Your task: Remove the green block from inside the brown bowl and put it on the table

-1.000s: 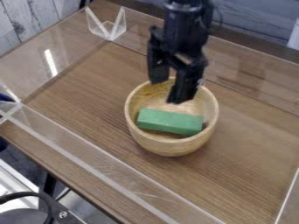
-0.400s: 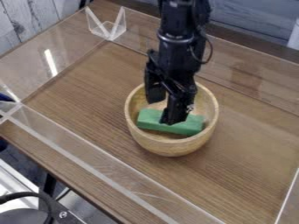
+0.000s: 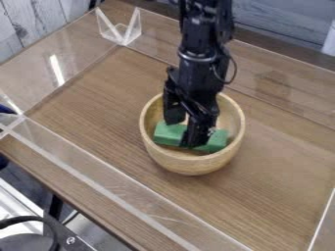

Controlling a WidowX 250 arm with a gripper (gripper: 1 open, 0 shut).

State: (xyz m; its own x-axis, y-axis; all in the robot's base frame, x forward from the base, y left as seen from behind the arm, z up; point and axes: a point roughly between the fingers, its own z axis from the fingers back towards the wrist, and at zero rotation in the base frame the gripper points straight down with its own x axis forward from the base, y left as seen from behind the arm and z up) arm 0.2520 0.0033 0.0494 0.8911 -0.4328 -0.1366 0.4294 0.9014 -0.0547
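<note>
The green block lies flat inside the brown bowl, which sits near the middle of the table. My black gripper points straight down into the bowl, open, with one finger on each side of the block. The arm hides the block's middle, leaving only its two ends showing. I cannot tell whether the fingertips touch the block.
Clear acrylic walls run along the table's edges, and a clear acrylic piece stands at the back left. Bare wood-grain tabletop surrounds the bowl on all sides.
The gripper has come down from just above the bowl's rim into the bowl, straddling the green block. Its jaws stayed open. Bowl and block have not moved.
</note>
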